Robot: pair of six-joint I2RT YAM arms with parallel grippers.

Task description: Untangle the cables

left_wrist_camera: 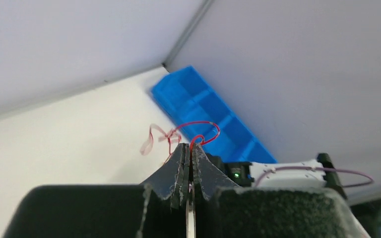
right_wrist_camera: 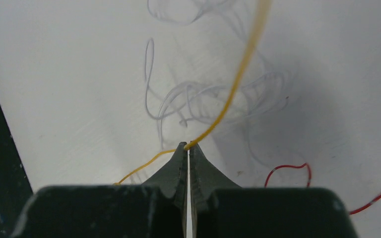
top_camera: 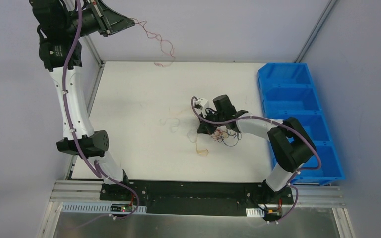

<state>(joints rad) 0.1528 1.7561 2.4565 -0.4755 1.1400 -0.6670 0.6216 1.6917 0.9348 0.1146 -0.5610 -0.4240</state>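
- Top external view: I have the left arm raised high over the far-left corner. Its left fingers [top_camera: 128, 21] are well above the worktop [top_camera: 129, 99].
- Left fingers: pressed together and clamped on a red cable [left_wrist_camera: 198, 122]. The cable loops out past the tips. From above, it hangs in loose curls toward the far edge of the worktop.
- Right arm: reaching low over the middle of the worktop.
- Right fingers [right_wrist_camera: 182, 154]: together and pinching an orange cable [right_wrist_camera: 238, 82]. One end runs up and away from the tips. The other trails off to the left across the surface.
- White cables [right_wrist_camera: 193, 89]: thin pale loops lying flat on the worktop, just beyond the right fingers.
- Clump of cables [top_camera: 224, 135]: red and dark strands knotted together on the worktop beside the right wrist. I cannot tell how the strands cross.
- Blue bin [top_camera: 278, 74]: a row of compartments along the right edge of the worktop, well apart from the cables.
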